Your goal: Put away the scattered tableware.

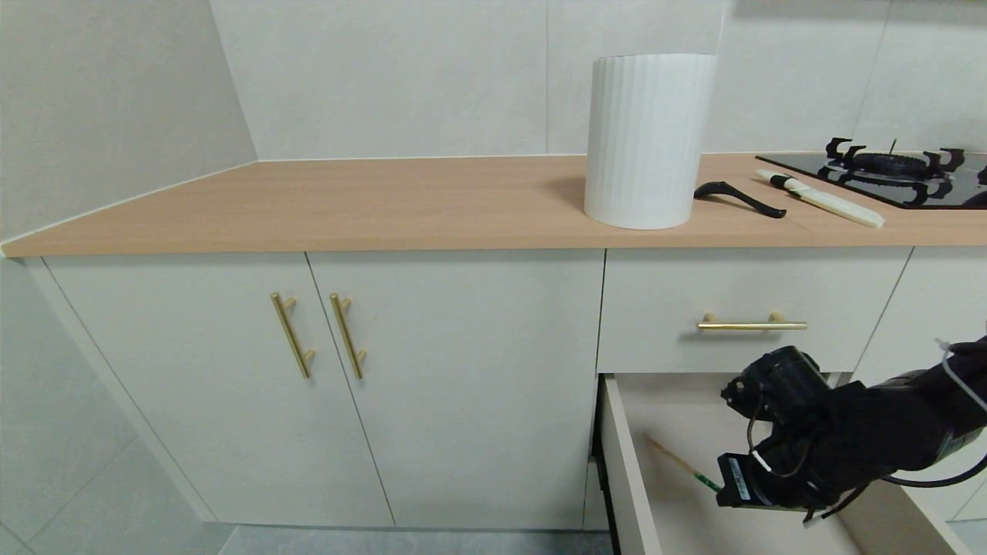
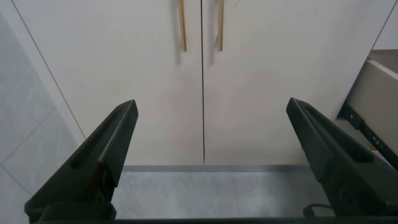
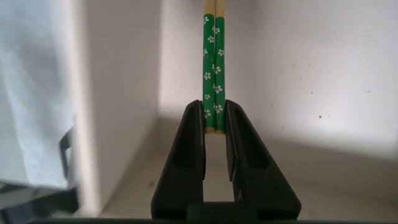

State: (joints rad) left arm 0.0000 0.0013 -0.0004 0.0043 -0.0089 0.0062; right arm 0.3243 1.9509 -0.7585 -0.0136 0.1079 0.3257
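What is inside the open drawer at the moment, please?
Inside the drawer, the right gripper holds a pair of green-ended chopsticks; the arm covers part of the drawer floor.

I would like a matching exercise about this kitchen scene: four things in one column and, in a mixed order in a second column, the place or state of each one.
Column one
1. chopsticks
2. white container
3. left hand
4. lower drawer

Column two
A. pulled open
B. stands on the countertop
C. open, holding nothing
D. clamped in the right hand

Pairs: 1-D, 2-B, 3-C, 4-A
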